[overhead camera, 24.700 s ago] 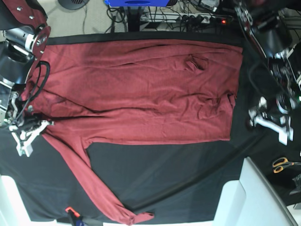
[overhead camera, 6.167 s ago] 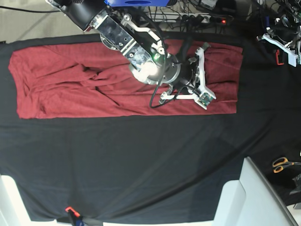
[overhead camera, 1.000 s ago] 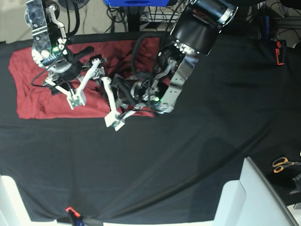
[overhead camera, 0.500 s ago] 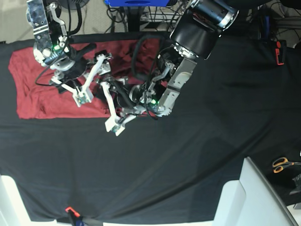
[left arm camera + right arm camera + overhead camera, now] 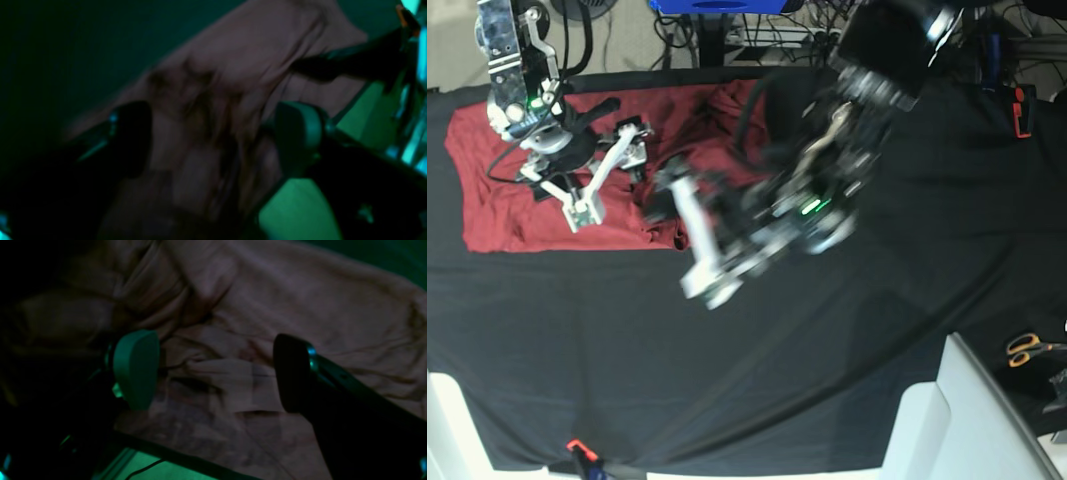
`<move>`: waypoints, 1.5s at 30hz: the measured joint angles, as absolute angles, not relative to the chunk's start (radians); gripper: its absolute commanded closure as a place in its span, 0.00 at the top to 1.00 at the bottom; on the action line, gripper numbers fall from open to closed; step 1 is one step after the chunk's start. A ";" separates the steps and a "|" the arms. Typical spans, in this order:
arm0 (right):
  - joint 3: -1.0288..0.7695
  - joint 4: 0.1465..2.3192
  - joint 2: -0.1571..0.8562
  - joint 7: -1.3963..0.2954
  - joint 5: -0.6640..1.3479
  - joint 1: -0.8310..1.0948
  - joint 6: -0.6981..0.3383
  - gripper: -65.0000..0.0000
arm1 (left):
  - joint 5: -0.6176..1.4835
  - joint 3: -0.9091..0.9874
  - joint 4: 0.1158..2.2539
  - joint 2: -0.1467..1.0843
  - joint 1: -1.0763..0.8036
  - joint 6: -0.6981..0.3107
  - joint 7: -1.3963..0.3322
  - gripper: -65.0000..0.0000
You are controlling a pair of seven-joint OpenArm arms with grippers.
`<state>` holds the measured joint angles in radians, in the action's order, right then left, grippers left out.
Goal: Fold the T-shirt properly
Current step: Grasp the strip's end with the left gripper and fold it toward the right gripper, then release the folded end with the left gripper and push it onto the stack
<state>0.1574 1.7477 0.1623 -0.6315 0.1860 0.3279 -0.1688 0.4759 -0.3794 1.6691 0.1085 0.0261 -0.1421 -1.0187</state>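
Brick-red knit fabric of the T-shirt [image 5: 497,190] lies bunched at the far left of the black-covered desk [image 5: 827,350] in the base view, its right portion hidden behind both arms, and both wrist views are dark and green-tinted, with the left one also blurred. The left end effector [image 5: 689,235] is motion-blurred in the base view, reaching across from that view's right to the shirt's right edge; its wrist view shows the fingers [image 5: 297,140] spread wide with wrinkled cloth between them, but whether they touch it cannot be told. The right end effector [image 5: 602,175] angles down over the shirt's middle, its fingers [image 5: 136,366] wide apart above creased fabric and gripping nothing.
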 measured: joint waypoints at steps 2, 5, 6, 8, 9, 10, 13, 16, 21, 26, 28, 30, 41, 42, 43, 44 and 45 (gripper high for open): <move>0.157 1.747 0.161 -0.632 0.186 0.325 -0.168 0.77 | 0.476 -0.298 1.714 0.150 -0.045 -0.128 -1.026 0.28; 0.159 1.748 0.157 -0.623 0.196 0.324 -0.174 0.77 | 0.444 -0.161 1.724 0.180 -0.123 -0.126 -1.011 0.00; 0.159 1.748 0.159 -0.627 0.192 0.324 -0.172 0.77 | 0.442 -0.126 1.722 0.179 -0.147 -0.124 -1.010 0.00; 0.156 1.748 0.163 -0.628 0.187 0.325 -0.171 0.77 | 0.466 -0.076 1.702 0.171 -0.182 -0.134 -1.014 0.00; 0.156 1.748 0.162 -0.628 0.184 0.325 -0.165 0.77 | 0.468 -0.062 1.682 0.167 -0.186 -0.134 -1.015 0.00; 0.157 1.748 0.162 -0.627 0.184 0.324 -0.165 0.77 | 0.466 -0.048 1.666 0.167 -0.185 -0.134 -1.022 0.00; 0.159 1.748 0.162 -0.627 0.187 0.324 -0.171 0.77 | 0.460 -0.020 1.651 0.172 -0.167 -0.134 -1.012 0.18; 0.161 1.748 0.162 -0.627 0.187 0.324 -0.172 0.77 | 0.459 -0.020 1.652 0.172 -0.162 -0.131 -1.007 0.50; 0.161 1.748 0.162 -0.628 0.187 0.325 -0.171 0.77 | 0.471 -0.021 1.617 0.167 -0.162 -0.134 -1.006 0.60; 0.161 1.748 0.162 -0.627 0.187 0.330 -0.171 0.77 | 0.472 -0.020 1.533 0.165 -0.133 -0.134 -1.002 0.60; 0.161 1.748 0.162 -0.628 0.186 0.332 -0.171 0.77 | 0.472 -0.020 1.506 0.164 -0.133 -0.134 -0.949 0.60; 0.161 1.748 0.162 -0.627 0.187 0.332 -0.171 0.77 | 0.472 -0.024 1.475 0.164 -0.131 -0.134 -0.913 0.60; 0.161 1.748 0.162 -0.627 0.187 0.332 -0.171 0.77 | 0.499 -0.020 1.430 0.159 -0.133 -0.315 -0.894 0.60; 0.161 1.748 0.162 -0.627 0.187 0.332 -0.171 0.77 | 0.535 -0.020 1.428 0.163 -0.132 -0.315 -0.894 0.61; 0.161 1.748 0.162 -0.627 0.187 0.331 -0.171 0.77 | 0.576 -0.020 1.426 0.166 -0.131 -0.315 -0.898 0.61; 0.161 1.748 0.162 -0.628 0.187 0.330 -0.171 0.77 | 0.596 -0.020 1.426 0.169 -0.130 -0.315 -0.897 0.61; 0.161 1.748 0.162 -0.627 0.187 0.330 -0.171 0.77 | 0.623 -0.020 1.426 0.176 -0.130 -0.315 -0.897 0.61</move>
